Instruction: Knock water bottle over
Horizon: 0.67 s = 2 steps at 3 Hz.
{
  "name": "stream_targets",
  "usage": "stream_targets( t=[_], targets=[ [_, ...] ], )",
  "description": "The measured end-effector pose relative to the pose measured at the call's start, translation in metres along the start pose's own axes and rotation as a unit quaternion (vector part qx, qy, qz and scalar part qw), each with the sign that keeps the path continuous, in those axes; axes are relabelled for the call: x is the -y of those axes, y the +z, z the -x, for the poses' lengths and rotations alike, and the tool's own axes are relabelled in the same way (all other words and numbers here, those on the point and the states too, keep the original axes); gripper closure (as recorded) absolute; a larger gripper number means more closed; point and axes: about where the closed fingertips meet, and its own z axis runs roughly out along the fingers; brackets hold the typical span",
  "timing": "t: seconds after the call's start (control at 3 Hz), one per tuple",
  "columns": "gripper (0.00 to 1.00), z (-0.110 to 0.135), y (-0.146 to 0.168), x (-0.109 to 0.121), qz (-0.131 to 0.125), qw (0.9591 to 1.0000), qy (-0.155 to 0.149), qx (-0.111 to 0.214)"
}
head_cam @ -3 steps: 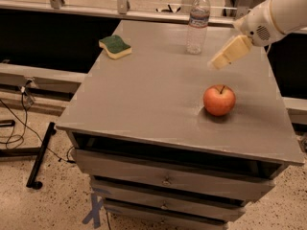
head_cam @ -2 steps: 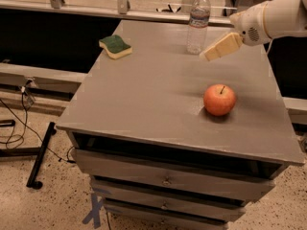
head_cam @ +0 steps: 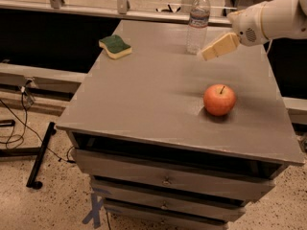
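Note:
The water bottle (head_cam: 197, 25) is clear ribbed plastic with a white cap and a label band. It stands upright near the far edge of the grey table (head_cam: 148, 95). My gripper (head_cam: 211, 51) comes in from the right on a white arm (head_cam: 273, 20). Its tan tip points down and left and sits just right of the bottle's lower half, close to it. I cannot tell whether it touches the bottle.
A red apple (head_cam: 219, 99) sits on the table's right half, nearer the front than the gripper. A green and yellow sponge (head_cam: 115, 46) lies at the far left. Drawers are below the tabletop. A rail runs behind the table.
My gripper has moved slightly left and toward the far edge, staying just right of the bottle. The bottle, apple and sponge have not moved.

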Motion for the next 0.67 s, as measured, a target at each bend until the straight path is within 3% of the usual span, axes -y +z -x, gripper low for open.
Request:
stream_targets(
  t=[0.67],
  targets=[
    [0.00,0.023,0.046,0.049,-0.048,0.9956,-0.020,0.078]
  ],
)
